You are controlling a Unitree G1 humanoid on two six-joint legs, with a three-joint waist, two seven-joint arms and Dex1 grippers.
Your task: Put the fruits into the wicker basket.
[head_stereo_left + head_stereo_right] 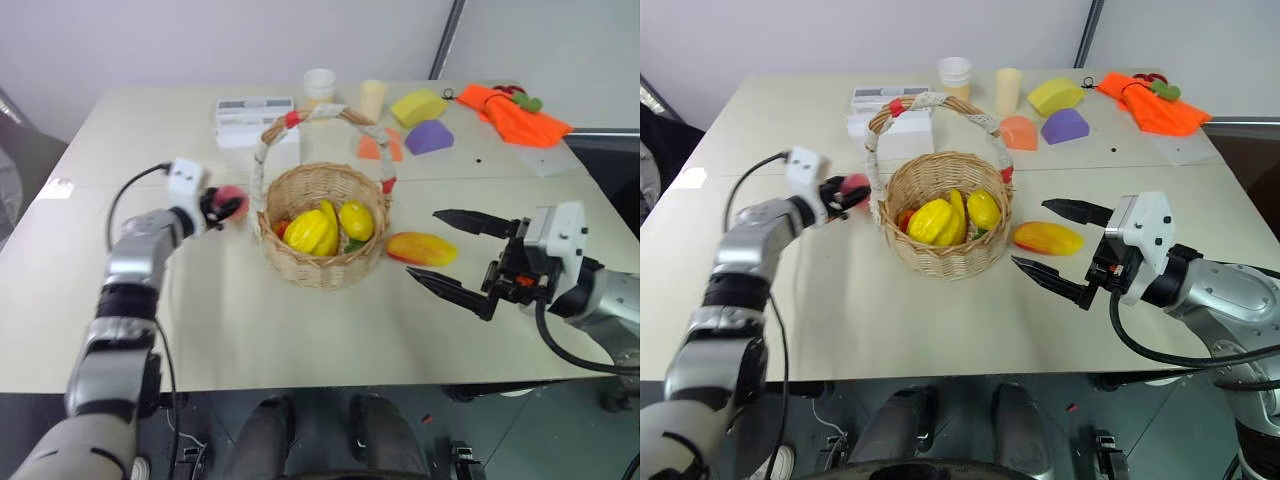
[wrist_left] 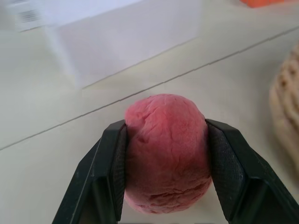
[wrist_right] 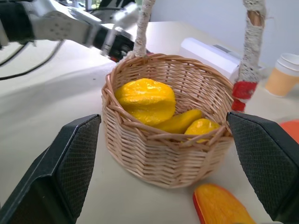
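At lower right of the frame, the right gripper (image 1: 447, 250) hovers with jaws spread wide and empty, just right of the mango (image 1: 421, 247) lying on the pale surface (image 1: 300, 330). At centre, the wicker basket (image 1: 322, 262) holds 3 yellow fruits (image 1: 327, 227). At its left, the left gripper (image 2: 163, 154) has its jaws clenched on the pink-peach fruit (image 2: 166, 151). Farther back, at upper right, sit yellow (image 1: 418, 106), purple (image 1: 429, 136) and orange blocks (image 1: 380, 147), an orange cloth (image 1: 515, 113) and, at upper left, a white box (image 1: 256, 121).
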